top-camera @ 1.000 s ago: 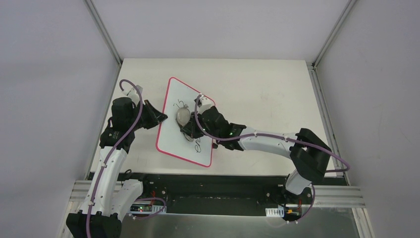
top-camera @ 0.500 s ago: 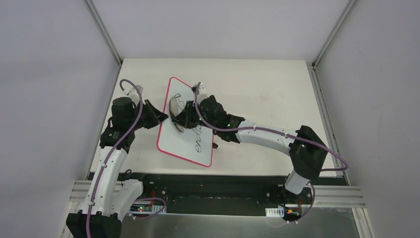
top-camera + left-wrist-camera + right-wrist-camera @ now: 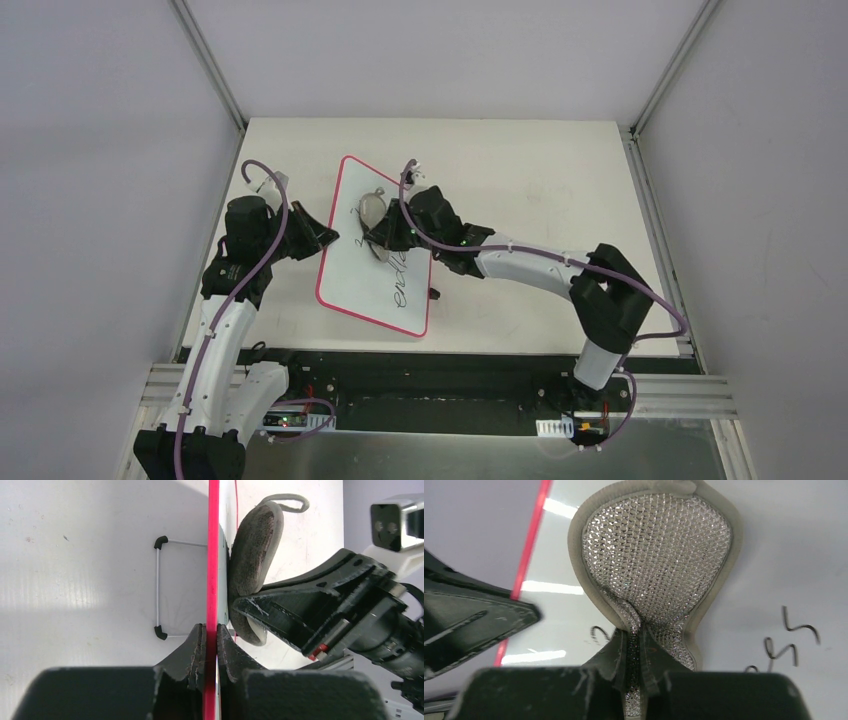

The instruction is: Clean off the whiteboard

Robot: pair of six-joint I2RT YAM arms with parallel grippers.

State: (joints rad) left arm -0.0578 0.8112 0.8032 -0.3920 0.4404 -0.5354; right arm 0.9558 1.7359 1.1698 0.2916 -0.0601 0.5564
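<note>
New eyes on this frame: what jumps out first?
The red-framed whiteboard lies mid-table, with the left gripper shut on its left edge. The right gripper pinches a grey pad on the board's far half. The black writing on the near half is not yet wiped.

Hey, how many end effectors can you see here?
2. The left end effector clamps the board's left edge; the right end effector presses the pad on the board's far half. None seems hidden.
</note>
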